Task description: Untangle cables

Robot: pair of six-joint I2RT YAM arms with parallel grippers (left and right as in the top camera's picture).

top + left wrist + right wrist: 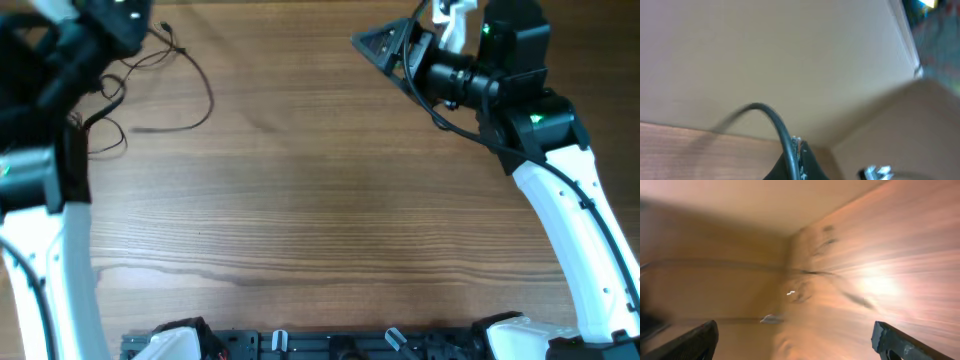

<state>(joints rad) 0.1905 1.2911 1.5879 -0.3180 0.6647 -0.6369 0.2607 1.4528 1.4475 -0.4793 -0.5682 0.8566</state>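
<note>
The cables (175, 95) are thin black cords in loose loops at the table's far left, partly under my left arm. My left gripper (795, 157) is raised by the back wall at the far left (120, 30). Its jaws look shut on a black cable (772, 117) that arcs away from the fingertips. A small metal plug (877, 172) shows beside it. My right gripper (372, 42) is just right of centre, pointing left, open and empty (795, 335). In the blurred right wrist view the cords (812, 272) lie far off along the table's left edge.
The wooden table (330, 210) meets a beige wall (790, 60) at the back. The arm bases and a black rail (330, 345) sit at the near edge. A thick black arm cable (450, 120) hangs by the right arm.
</note>
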